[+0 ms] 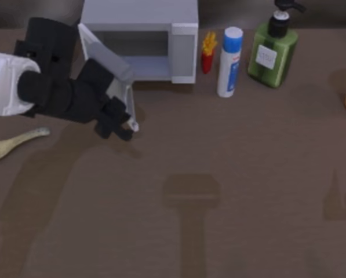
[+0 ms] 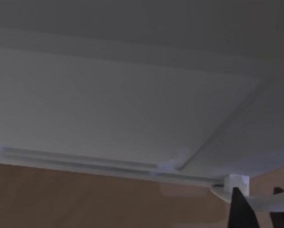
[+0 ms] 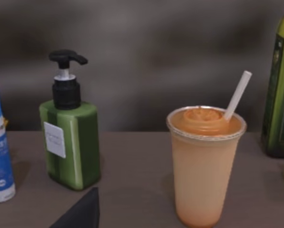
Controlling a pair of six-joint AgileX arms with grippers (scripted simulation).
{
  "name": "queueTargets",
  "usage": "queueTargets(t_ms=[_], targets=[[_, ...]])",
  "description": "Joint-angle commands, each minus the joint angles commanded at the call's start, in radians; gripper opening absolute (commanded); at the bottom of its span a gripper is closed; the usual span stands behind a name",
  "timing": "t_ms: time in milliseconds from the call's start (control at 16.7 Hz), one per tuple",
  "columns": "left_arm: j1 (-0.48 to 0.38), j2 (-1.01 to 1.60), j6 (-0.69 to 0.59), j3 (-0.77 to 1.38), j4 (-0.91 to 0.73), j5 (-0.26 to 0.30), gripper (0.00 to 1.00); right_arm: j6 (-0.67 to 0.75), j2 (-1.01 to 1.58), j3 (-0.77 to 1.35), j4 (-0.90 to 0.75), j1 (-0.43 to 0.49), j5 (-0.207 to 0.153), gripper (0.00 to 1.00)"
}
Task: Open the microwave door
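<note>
The microwave [image 1: 141, 35] stood at the back of the tabletop [image 1: 230, 191], left of centre in the top view, with its opening facing the near side. The microwave door [image 1: 106, 61] was swung well out from the cabinet, hinged at its left edge, so that the free edge pointed toward the near right and the inner cavity lay exposed. On that evidence the opening was judged largely accomplished, though not to full swing.

The left claw [image 1: 128, 123] was at the door's free edge, near its lower corner. The left wrist view showed the door panel [image 2: 122, 104] filling the frame and two dark fingertips [image 2: 240, 209] set either side of a thin white lip at that edge; the claw was therefore judged to be pinching the door edge. Holding at the point farthest from the hinge gave the longest lever, which would account for the grip there.

The right arm did not appear in the top view. Its wrist view showed only a dark tip at the lower margin, so whether that claw was spread or pressed together could not be told. It faced a green pump bottle [image 3: 73, 137] and an orange drink cup [image 3: 204, 164], well apart from the microwave.

Risk noted: the light cabinet could slide if the pull departed from the door's arc.
</note>
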Motion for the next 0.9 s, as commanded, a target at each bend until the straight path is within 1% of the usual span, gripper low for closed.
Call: queueTargets(t_ms=[600, 720, 900], targets=[[0.000, 0.000, 0.000, 0.000, 0.000, 0.000, 0.00, 0.000, 0.000, 0.000, 0.000, 0.000, 0.000, 1.00], [-0.005, 0.000, -0.002, -0.003, -0.002, 0.008, 0.00, 0.000, 0.000, 0.000, 0.000, 0.000, 0.000, 1.00], [0.009, 0.000, 0.032, -0.002, -0.017, 0.026, 0.00, 0.000, 0.000, 0.000, 0.000, 0.000, 0.000, 1.00]])
